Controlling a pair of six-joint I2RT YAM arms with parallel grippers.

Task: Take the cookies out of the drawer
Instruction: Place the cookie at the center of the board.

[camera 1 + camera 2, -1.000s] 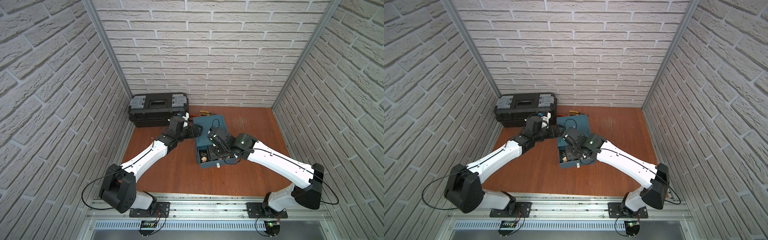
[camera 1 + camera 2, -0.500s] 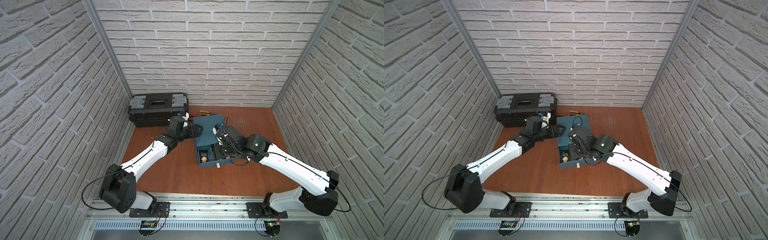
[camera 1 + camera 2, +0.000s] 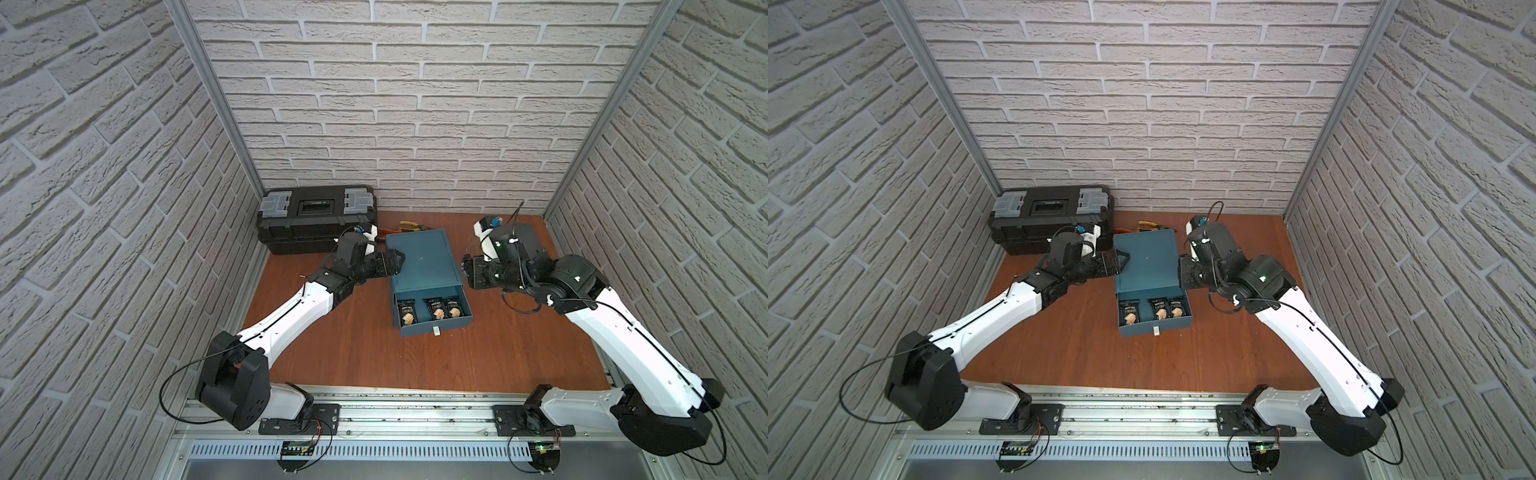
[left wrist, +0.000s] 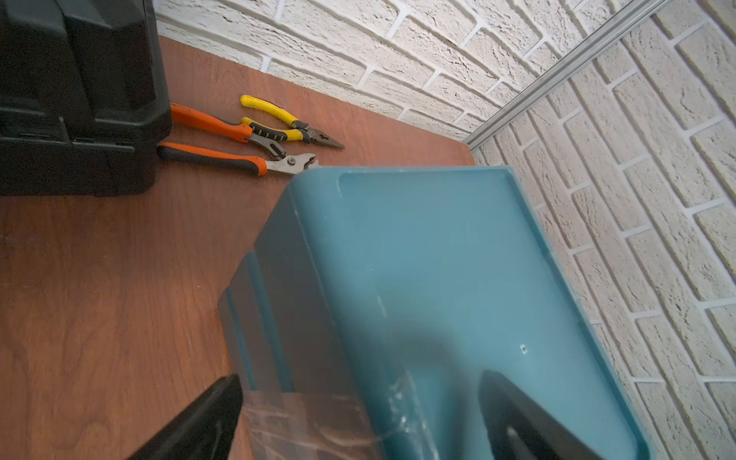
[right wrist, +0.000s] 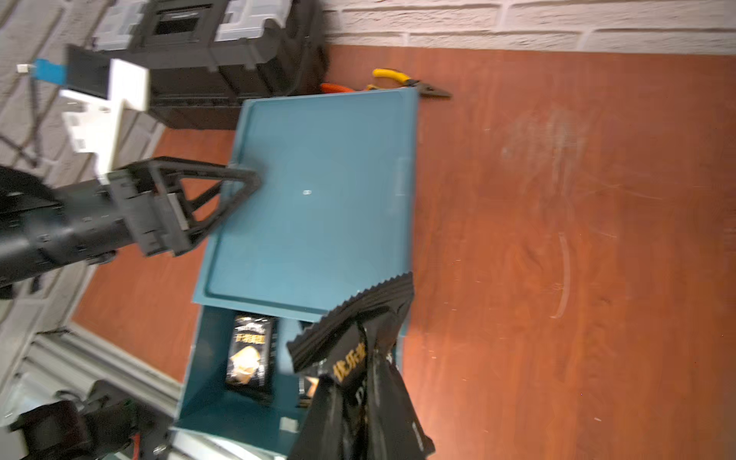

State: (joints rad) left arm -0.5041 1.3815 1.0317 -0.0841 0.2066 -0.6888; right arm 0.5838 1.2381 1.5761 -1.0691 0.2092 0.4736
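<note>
Cookies (image 3: 432, 309) lie in the pulled-out drawer (image 3: 434, 326) of the teal box (image 3: 422, 259): three black packets side by side, each with a tan biscuit printed on it, seen in both top views. A fourth black packet (image 5: 358, 374) hangs close before the right wrist camera, its serrated edge uppermost, pinched in the right gripper (image 3: 468, 274), whose jaws stand nearly closed on the wrapper. That gripper sits just beside the box's right wall, clear of the drawer.

The left gripper (image 3: 392, 264) reaches to the box's left edge with one finger (image 4: 529, 422) over the lid and the other (image 4: 199, 422) beside the wall, jaws spread wide astride that edge; I judge it is steadying the box. Whether the fingers press on the plastic I cannot tell.

The step in hand looks like carrying one packet away. Next, the right arm needs bare wood (image 3: 519, 340) well apart from the box to set it down, then a return over the drawer for the remaining three.

A second ago the right gripper was down over the open drawer and hid its contents; now it has swung out to the right, and the packets show. The left arm and box have kept their places.

Behind the box lie pliers (image 4: 255, 135) and a black toolbox (image 3: 318, 216).
</note>
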